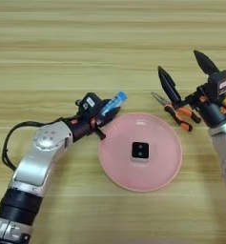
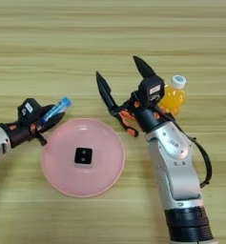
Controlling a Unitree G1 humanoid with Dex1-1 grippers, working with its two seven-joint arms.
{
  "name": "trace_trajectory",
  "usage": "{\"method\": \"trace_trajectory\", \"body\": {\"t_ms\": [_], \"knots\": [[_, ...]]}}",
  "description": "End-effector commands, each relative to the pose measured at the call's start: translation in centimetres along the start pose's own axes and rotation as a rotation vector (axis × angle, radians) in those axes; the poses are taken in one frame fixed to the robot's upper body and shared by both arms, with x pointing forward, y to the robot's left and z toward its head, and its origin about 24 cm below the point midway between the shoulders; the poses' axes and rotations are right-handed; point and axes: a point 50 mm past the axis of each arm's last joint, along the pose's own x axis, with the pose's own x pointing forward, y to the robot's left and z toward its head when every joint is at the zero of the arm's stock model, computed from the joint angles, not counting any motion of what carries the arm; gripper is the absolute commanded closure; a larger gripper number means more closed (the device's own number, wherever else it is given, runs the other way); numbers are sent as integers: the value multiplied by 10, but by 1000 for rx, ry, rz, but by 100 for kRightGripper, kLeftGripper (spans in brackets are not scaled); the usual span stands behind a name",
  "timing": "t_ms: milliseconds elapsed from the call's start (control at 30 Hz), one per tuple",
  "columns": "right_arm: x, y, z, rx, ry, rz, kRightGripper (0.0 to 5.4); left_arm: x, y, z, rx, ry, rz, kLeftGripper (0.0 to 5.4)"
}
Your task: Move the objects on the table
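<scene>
My left gripper (image 1: 108,113) is shut on a blue-labelled tube (image 1: 113,102), whose blue end sticks out up and to the right, just past the left rim of a pink plate (image 1: 117,155). A small black and white square block (image 1: 140,150) lies in the middle of the plate. My right gripper (image 1: 178,60) stands wide open above the orange-handled pliers (image 1: 180,114), which lie on the table (image 1: 62,47) to the plate's upper right; its wrist covers part of them. An orange drink bottle (image 2: 173,97) with a white cap stands just right of that gripper.
The right forearm (image 2: 179,167) runs down the right side beside the plate. The left arm (image 1: 38,162) reaches in from the lower left, with a black cable looping at its side. Bare wooden planks stretch across the far half of the table.
</scene>
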Motion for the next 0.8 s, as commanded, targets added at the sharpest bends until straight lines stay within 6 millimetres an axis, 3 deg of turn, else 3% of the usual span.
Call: {"method": "trace_trajectory", "body": {"t_ms": [33, 367, 800], "knots": [[-1, -1, -2, -6, 20, 7, 0, 1, -6, 3, 7, -34, -126, 405], [-1, 0, -1, -5, 18, 8, 0, 7, -19, -1, 80, 13, -307, 405], [-1, 2, -1, -1, 16, 10, 0, 13, -21, -7, 163, 69, -334, 405]]}}
